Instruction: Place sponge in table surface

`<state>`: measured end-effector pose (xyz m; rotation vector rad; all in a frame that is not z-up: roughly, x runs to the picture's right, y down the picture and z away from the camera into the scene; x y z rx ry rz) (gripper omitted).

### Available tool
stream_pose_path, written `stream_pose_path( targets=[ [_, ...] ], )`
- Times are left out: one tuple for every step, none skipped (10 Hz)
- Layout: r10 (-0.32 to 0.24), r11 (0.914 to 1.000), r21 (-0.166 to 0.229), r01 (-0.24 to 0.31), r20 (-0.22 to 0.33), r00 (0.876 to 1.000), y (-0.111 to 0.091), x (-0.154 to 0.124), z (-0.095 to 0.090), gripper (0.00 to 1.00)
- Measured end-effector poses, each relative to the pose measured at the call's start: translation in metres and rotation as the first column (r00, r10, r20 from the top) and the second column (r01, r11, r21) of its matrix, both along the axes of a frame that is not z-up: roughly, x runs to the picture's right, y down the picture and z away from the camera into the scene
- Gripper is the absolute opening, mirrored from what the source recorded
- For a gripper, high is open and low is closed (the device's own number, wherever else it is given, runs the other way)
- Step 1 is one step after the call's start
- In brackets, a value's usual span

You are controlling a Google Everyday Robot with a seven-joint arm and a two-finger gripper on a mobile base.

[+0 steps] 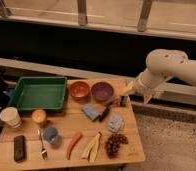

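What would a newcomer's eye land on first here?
The white robot arm comes in from the right, its gripper high above the table, to the right of the purple bowl. Next is the big green tray at the back left of the wooden table.

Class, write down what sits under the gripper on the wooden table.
The gripper hangs high over the table surface, to the right of the blue sponge. The planks directly beneath it are covered, and it is not touching the sponge.
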<state>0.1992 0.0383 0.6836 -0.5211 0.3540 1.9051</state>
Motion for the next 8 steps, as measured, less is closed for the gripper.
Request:
stream_pose_path(
  targets=[
    [0.000, 1.0000, 0.000, 0.000, 0.000, 1.000, 0.0000, 0.0000, 0.0000, 0.72],
    [0.000, 1.0000, 0.000, 0.000, 0.000, 1.000, 0.0000, 0.0000, 0.0000, 0.72],
    [0.000, 1.0000, 0.000, 0.000, 0.000, 1.000, 0.0000, 0.0000, 0.0000, 0.72],
    [0.000, 1.0000, 0.000, 0.000, 0.000, 1.000, 0.0000, 0.0000, 0.0000, 0.72],
    [-0.001, 1.0000, 0.001, 0.001, 0.001, 1.000, -0.0002, -0.0008, -0.0002, 0.72],
    [-0.002, 1.0000, 0.002, 0.002, 0.003, 1.000, -0.0011, -0.0023, 0.0000, 0.72],
    [-0.005, 1.0000, 0.003, 0.005, 0.004, 1.000, -0.0024, -0.0044, 0.0006, 0.72],
    [-0.014, 0.9999, 0.006, 0.014, 0.003, 1.000, -0.0035, -0.0066, 0.0015, 0.72]
  ],
)
